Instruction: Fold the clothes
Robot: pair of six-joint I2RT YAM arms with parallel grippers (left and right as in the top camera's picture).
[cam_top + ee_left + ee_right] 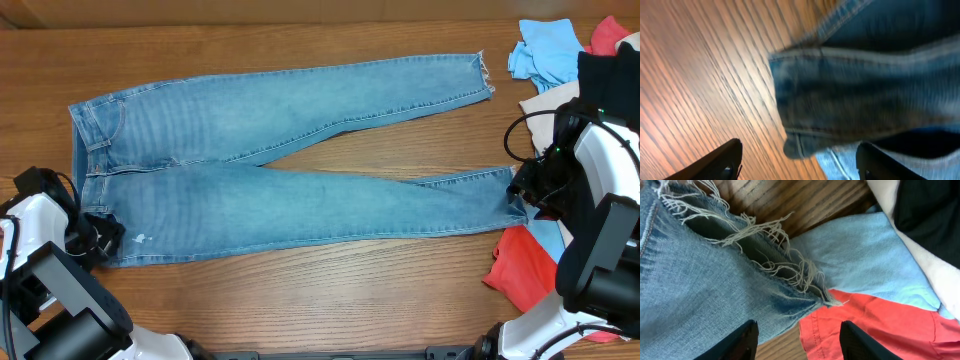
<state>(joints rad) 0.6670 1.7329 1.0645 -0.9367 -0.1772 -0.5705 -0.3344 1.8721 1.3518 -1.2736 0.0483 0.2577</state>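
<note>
The jeans (280,150) lie flat on the wooden surface (330,300), waist toward my left side, legs running right. My left end effector (100,238) is at the waistband corner, fingers apart. My right end effector (520,192), also apart, is at one leg's frayed hem.

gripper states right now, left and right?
Left gripper: open, over the jeans waistband corner, holding nothing.
Right gripper: open, over the jeans' frayed hem, holding nothing.
</note>
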